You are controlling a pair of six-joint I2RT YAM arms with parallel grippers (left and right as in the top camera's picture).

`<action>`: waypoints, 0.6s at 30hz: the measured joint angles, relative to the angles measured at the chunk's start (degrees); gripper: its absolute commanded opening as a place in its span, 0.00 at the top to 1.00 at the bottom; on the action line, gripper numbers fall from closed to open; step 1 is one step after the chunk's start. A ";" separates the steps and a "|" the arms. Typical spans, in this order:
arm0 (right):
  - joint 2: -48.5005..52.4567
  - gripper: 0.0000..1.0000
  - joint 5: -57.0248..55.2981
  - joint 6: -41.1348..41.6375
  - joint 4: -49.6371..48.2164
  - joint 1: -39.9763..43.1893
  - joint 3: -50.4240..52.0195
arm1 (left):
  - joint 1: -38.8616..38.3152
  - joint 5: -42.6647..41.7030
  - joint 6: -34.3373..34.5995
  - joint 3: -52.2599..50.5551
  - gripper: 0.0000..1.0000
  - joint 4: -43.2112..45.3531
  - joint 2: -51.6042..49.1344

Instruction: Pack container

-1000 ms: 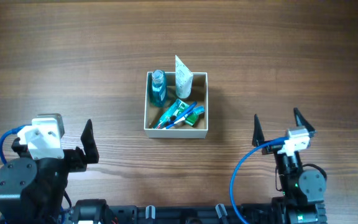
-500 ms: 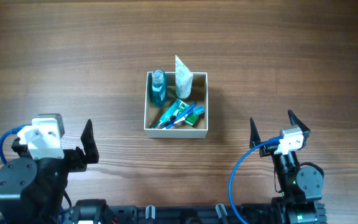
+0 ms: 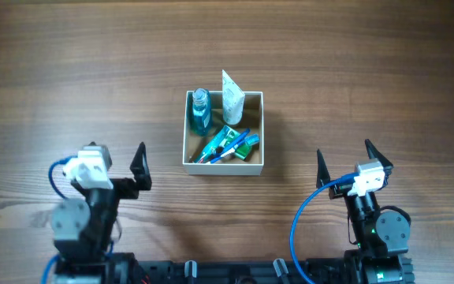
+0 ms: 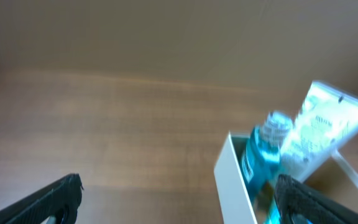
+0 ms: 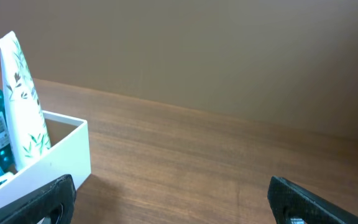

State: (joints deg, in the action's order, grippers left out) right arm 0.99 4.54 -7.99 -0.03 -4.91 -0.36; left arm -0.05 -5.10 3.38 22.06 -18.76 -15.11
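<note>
Overhead shows the container (image 3: pixel 223 168) already holding blue bottle (image 3: pixel 201 110), white tube (image 3: pixel 232 99) and toothbrushes (image 3: pixel 228 144), ahead-right of left gripper (image 3: pixel 117 158) and ahead-left of right gripper (image 3: pixel 345 158), both empty with jaws apart (packing looks done, nothing else left to load in sight).

A brown wood-grain table (image 3: pixel 69 63) carries a square shallow box with thin white walls and tan cardboard inside (image 3: pixel 223 168), resting flat about midway between its left and right edges, apparently parallel to them.
</note>
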 measured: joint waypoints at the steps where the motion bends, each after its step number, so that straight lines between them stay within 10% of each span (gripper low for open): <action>1: 0.02 0.00 0.00 0.00 -0.04 0.00 0.00 | 0.00 0.04 0.28 -4.74 0.00 3.93 3.48; 18: 0.02 0.00 0.00 0.00 -0.02 0.00 0.00 | -0.20 0.92 0.85 -20.52 0.00 13.25 14.34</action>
State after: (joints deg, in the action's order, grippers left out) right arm 1.02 4.54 -7.99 -0.05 -4.91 -0.36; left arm -0.25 -4.19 4.23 1.54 -5.52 -0.78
